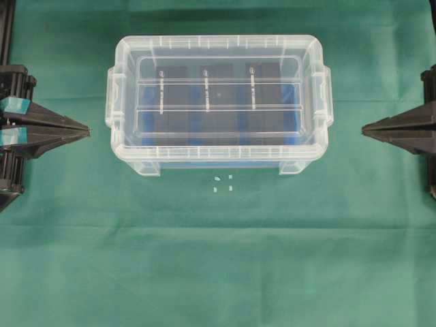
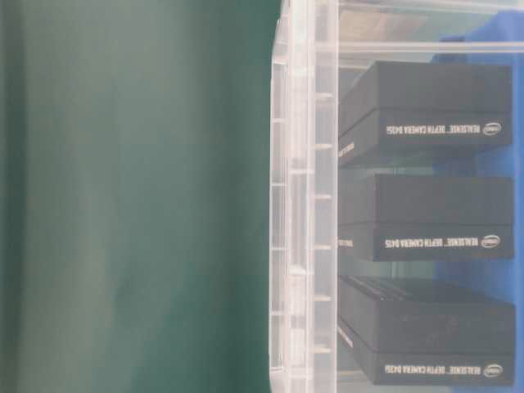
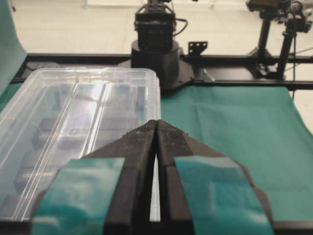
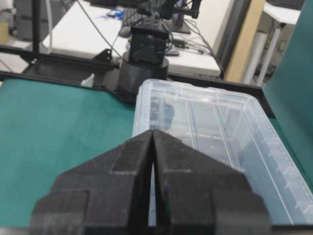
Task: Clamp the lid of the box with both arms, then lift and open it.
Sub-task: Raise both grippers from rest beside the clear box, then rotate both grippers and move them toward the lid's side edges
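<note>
At frame centre the lid sits on the box; my left claw and right claw wait clenched at either edge.

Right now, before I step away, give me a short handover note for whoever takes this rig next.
Left gripper: shut, holding nothing, parked left of the box, apart from it.
Right gripper: shut, holding nothing, parked right of the box, apart from it.
The lid sits on the box, mid-table on the green cloth; three black blocks inside.
Done: nothing yet.
Left: open both grippers, clamp the lid from both sides, lift it off.
</note>
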`<state>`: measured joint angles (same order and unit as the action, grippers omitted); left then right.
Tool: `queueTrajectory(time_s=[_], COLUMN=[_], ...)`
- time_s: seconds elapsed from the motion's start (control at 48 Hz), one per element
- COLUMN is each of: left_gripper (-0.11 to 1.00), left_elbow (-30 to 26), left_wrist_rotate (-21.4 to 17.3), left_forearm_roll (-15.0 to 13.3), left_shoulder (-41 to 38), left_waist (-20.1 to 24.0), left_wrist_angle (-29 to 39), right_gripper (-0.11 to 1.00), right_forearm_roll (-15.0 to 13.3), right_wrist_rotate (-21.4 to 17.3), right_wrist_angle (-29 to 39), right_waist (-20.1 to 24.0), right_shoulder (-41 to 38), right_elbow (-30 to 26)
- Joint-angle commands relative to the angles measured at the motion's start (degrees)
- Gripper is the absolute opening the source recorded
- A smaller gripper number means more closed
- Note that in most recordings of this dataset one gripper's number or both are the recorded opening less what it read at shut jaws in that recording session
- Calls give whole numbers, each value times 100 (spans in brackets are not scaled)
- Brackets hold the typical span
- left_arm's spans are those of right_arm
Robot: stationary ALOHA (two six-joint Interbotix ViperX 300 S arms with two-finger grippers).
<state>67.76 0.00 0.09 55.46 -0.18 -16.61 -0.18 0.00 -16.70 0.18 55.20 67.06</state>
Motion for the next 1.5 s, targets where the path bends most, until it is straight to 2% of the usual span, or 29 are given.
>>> queueTrajectory(time_s=[0.0,0.187,0.333,0.458,0.729,0.916,1.02,1.207,1.478], left_gripper=[2,2,2,2,2,2,2,2,2], left_elbow=[-343,-475,-475,-501,-606,-633,-800,-1292,-1617], left_wrist_rotate=[-53,-88,-97,-149,-158,-114,-97,105,246], left_forearm_roll=[9,18,18,18,18,18,18,18,18], left_shoulder=[-53,-79,-44,35,114,114,123,62,-360], left_waist=[18,9,44,343,1310,1564,1564,1608,1881], left_wrist_angle=[167,457,457,501,993,1336,1995,3665,5019], right_gripper=[1,1,1,1,1,1,1,1,1], right_forearm_roll=[0,-9,-9,-9,-9,-9,-9,-9,-70], right_wrist_rotate=[0,18,18,18,18,-9,-18,-123,-404], right_wrist_angle=[44,686,826,1011,1512,1846,2250,3656,5335], right_waist=[-9,-9,-62,-308,-1195,-1450,-1459,-1564,-1767], right_shoulder=[-53,-97,-88,-70,-88,-149,-220,-536,-1450], right_elbow=[-149,-387,-510,-606,-896,-993,-1099,-1477,-1951])
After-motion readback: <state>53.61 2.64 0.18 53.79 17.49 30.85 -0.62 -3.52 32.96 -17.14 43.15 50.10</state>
